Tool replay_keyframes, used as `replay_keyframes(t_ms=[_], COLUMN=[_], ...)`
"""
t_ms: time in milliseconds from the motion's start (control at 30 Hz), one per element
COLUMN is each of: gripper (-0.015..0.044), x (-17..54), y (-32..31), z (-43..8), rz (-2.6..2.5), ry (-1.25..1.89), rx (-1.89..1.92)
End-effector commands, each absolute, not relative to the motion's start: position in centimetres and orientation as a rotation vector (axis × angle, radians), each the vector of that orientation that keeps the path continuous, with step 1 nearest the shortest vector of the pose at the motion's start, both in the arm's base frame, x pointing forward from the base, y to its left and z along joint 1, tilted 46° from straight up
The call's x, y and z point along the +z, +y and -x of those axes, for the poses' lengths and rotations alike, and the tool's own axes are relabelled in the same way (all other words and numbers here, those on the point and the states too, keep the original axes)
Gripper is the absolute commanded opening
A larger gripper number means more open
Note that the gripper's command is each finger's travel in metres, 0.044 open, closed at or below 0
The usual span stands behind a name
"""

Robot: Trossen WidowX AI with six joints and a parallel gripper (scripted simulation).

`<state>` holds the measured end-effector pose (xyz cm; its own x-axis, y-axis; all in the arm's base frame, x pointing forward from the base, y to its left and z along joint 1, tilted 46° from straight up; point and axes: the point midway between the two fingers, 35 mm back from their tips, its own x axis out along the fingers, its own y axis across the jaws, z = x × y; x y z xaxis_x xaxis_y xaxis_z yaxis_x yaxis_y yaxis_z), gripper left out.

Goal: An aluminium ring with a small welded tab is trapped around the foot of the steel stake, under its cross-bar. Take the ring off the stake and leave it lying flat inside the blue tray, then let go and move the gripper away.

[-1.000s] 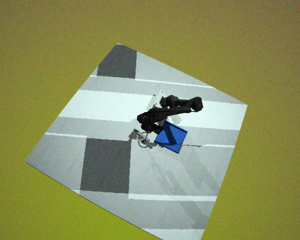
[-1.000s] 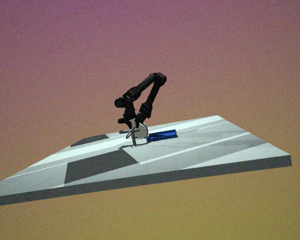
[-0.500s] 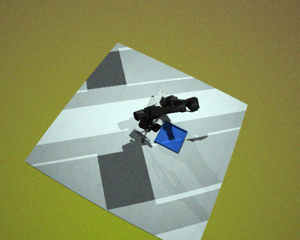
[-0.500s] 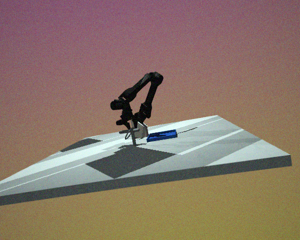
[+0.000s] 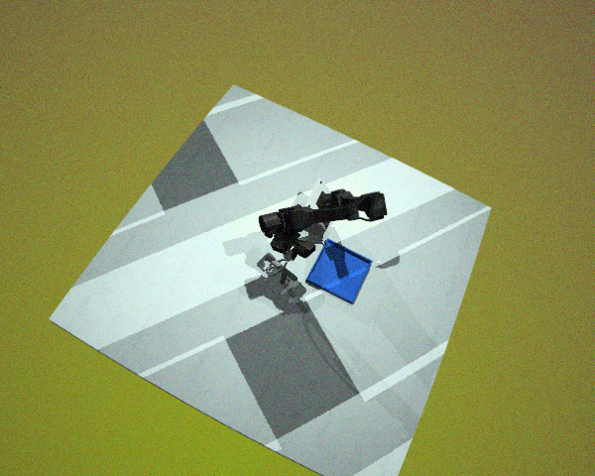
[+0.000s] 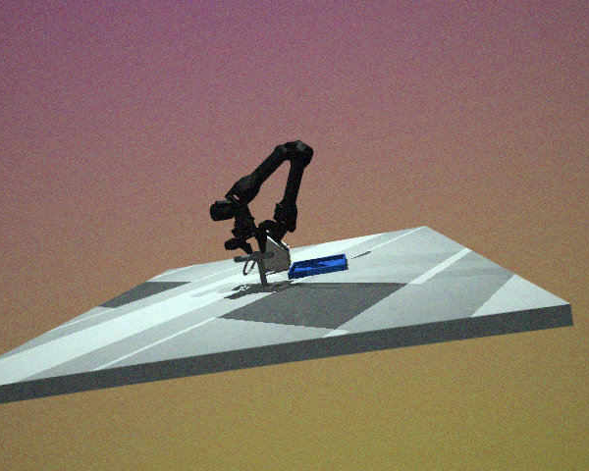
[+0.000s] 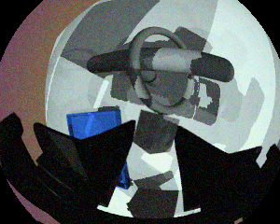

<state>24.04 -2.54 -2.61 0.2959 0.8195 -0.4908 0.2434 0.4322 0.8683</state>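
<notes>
One table (image 5: 416, 317) (image 6: 163, 335) carries everything; black arm (image 5: 313, 217) (image 6: 267, 170) reaches over it. Blue tray (image 5: 328, 279) (image 6: 317, 272) (image 7: 93, 123) sits beside the stake, nothing delivered yet. Steel stake (image 6: 262, 275) upright, looks rigid; cross-bar (image 6: 264, 255) (image 7: 173, 60) on top.

Gripper (image 5: 288, 262) (image 6: 254, 248) (image 7: 155, 127) is clamped on the ring's tab. Ring (image 6: 244, 267) (image 7: 154, 31) is up off the table, tilted steeply, at cross-bar height; bar seems to run through it, so probably not free. Top view too muddled to pick the ring out.

Handling, my guess: light, stiff, won't flex past the bar, must be turned and threaded. Smooth metal, may slip or pivot if it snags; not fragile, though the weld shouldn't be pried on. Best hold is the flat tab (image 7: 156, 133), square between the fingertips; the round rim would roll.
</notes>
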Motion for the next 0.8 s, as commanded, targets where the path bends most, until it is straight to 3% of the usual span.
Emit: replay_keyframes(t_ms=[0, 767], gripper=[0.0, 0.0], x=[-3.0, -3.5], y=[-2.8, -4.2], z=[-24.0, -23.6], rz=[-1.127, -1.153], ry=[1.235, 1.222], rx=[0.521, 0.542])
